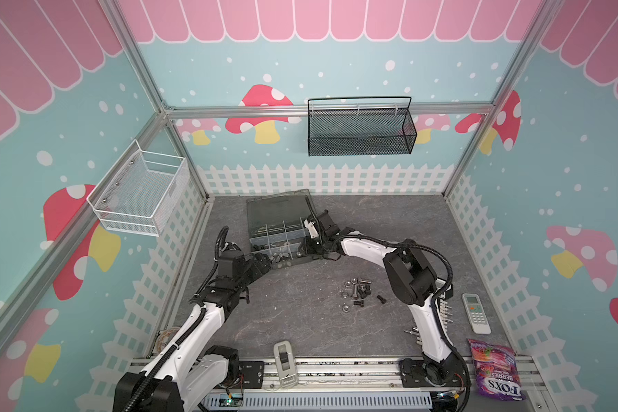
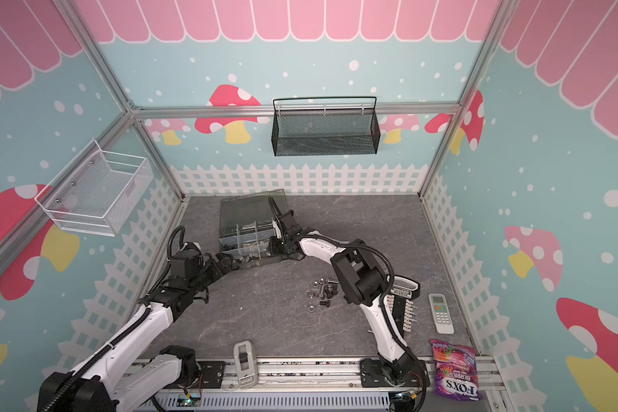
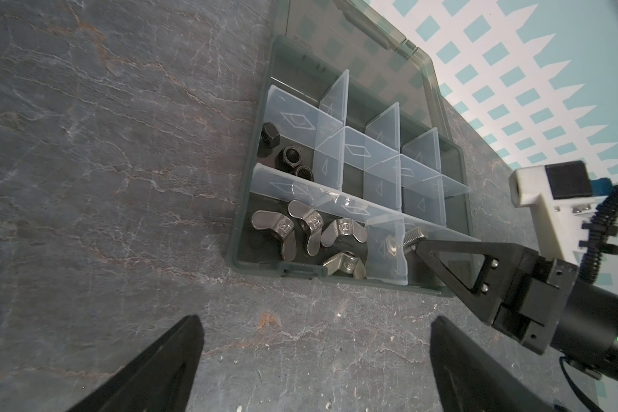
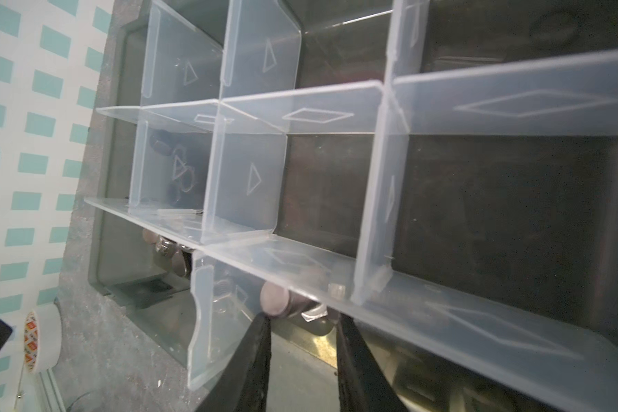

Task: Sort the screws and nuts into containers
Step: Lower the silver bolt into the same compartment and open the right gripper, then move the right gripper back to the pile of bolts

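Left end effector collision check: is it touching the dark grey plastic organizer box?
Apart. The left wrist view shows bare tabletop between the left end effector and the dark grey plastic organizer box.

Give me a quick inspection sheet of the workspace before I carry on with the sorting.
Surface: dark grey veined tabletop.
Job's things: organizer box open; wing nuts and black hex nuts sorted apart inside; loose screws and nuts piled on the tabletop.
Clutter: remote control, sweets bag, terminal strip, tape roll.
Hands: left hand wide open, empty, near the box; right hand inside the box, jaws slightly apart, silver screw at its tips, grip unclear.
Cables: black corrugated hoses along both arms.
Surroundings: white wire basket and black mesh basket on the walls.
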### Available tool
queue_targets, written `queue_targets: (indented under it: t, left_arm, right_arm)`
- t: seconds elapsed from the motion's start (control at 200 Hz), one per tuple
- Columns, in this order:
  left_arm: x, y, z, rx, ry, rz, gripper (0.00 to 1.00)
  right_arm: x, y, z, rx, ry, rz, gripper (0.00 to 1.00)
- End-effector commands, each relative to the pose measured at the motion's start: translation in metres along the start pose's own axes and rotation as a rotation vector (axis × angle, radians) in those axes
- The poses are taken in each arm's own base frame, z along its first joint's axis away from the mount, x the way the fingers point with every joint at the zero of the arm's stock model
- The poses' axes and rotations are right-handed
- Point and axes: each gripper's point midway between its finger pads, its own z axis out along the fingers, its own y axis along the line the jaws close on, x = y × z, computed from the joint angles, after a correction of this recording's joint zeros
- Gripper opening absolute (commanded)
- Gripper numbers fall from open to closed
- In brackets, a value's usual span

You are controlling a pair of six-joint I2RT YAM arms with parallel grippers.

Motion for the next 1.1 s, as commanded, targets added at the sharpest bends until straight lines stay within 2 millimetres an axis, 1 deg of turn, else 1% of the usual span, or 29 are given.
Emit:
queue_targets:
  t: [0.0, 0.135, 0.31, 0.39, 0.53, 0.605, 0.695, 0.9, 1.011, 1.096]
  left_arm:
    - [-0.009, -0.006, -0.004, 0.012, -0.016, -0.002, 1.00]
    - [-0.009, -0.005, -0.005, 0.012, -0.016, -0.003, 1.00]
    - [-0.009, -0.005, -0.005, 0.008, -0.017, -0.002, 1.00]
    - [-0.009, -0.005, -0.005, 0.007, -0.016, -0.003, 1.00]
    - [-0.009, -0.005, -0.005, 0.009, -0.014, -0.001, 1.00]
    - [-0.009, -0.005, -0.005, 0.010, -0.013, -0.001, 1.00]
    - [-0.008, -0.005, -0.005, 0.010, -0.013, -0.002, 1.00]
    - [-0.009, -0.005, -0.007, 0.013, -0.015, 0.000, 1.00]
    - [-0.009, -0.005, -0.007, 0.011, -0.017, 0.000, 1.00]
    - [-0.010, -0.005, -0.008, 0.010, -0.017, -0.001, 1.00]
  right_arm:
    - [-0.003, -0.005, -0.006, 0.061, -0.010, -0.017, 0.34]
    - [-0.008, -0.011, -0.011, 0.112, -0.029, -0.021, 0.34]
    - [-0.008, -0.029, -0.016, 0.222, -0.033, -0.012, 0.34]
    - [-0.009, -0.033, -0.019, 0.245, -0.037, -0.010, 0.34]
    - [-0.014, -0.033, -0.026, 0.263, -0.055, -0.019, 0.34]
    - [-0.018, -0.033, -0.030, 0.275, -0.069, -0.026, 0.41]
    - [-0.021, -0.032, -0.036, 0.289, -0.081, -0.034, 0.44]
    - [-0.029, -0.029, -0.047, 0.301, -0.107, -0.046, 0.43]
    - [-0.036, -0.022, -0.058, 0.290, -0.129, -0.060, 0.43]
    - [-0.041, -0.015, -0.070, 0.277, -0.150, -0.071, 0.43]
